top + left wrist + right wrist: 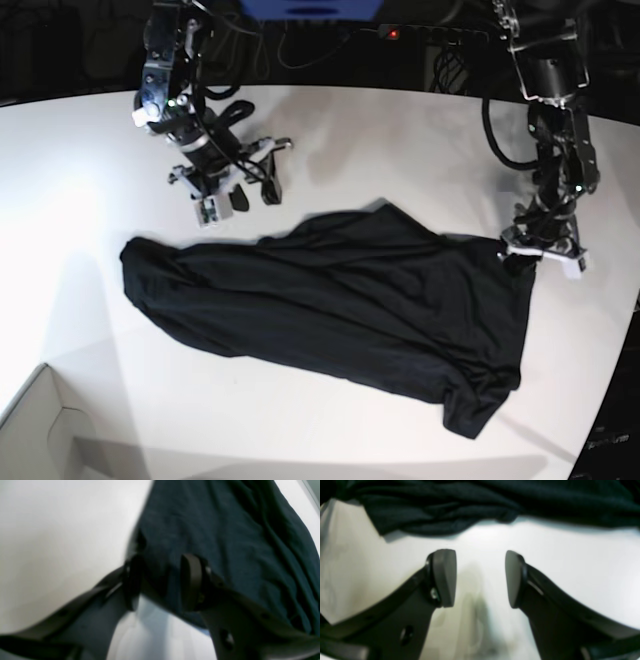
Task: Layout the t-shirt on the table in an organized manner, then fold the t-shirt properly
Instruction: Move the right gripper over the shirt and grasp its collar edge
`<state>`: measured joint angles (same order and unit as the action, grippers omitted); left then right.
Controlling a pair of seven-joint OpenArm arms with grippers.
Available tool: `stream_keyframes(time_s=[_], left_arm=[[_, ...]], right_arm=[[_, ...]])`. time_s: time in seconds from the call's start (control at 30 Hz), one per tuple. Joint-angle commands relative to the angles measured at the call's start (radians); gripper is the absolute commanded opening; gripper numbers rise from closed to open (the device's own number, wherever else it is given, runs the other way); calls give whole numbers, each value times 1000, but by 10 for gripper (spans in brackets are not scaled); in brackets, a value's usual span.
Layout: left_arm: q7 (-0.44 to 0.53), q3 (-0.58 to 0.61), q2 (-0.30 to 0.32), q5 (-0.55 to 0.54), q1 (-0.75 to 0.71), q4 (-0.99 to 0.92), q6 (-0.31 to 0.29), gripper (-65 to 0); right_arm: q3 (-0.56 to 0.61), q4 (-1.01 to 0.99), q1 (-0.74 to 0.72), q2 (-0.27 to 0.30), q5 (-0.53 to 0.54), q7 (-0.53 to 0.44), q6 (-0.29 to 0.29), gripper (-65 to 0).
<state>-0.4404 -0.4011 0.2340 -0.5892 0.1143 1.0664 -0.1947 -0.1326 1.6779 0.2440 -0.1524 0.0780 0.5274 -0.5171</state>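
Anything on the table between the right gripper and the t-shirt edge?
Nothing: bare white table separates the open right gripper from the t-shirt, seen in the right wrist view; the base view agrees.

Bright overhead light, soft wrist views.
The table (90, 160) glares white in the base view, and the arms cast faint shadows on it; both wrist views are blurred, and the t-shirt (225, 542) reads as dark, low-detail cloth.
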Motion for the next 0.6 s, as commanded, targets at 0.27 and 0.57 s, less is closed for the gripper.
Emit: stream_keyframes(time_s=[0.27,0.57], left_arm=[[-15,-9,15,-8,34,38,-2,-650],[-18,-45,17,-8,-21,467,7,-650]], right_arm=[[8,24,7,-5,15,-23,-7,-336],[126,12,-25,-5,15,-23,-7,-332]])
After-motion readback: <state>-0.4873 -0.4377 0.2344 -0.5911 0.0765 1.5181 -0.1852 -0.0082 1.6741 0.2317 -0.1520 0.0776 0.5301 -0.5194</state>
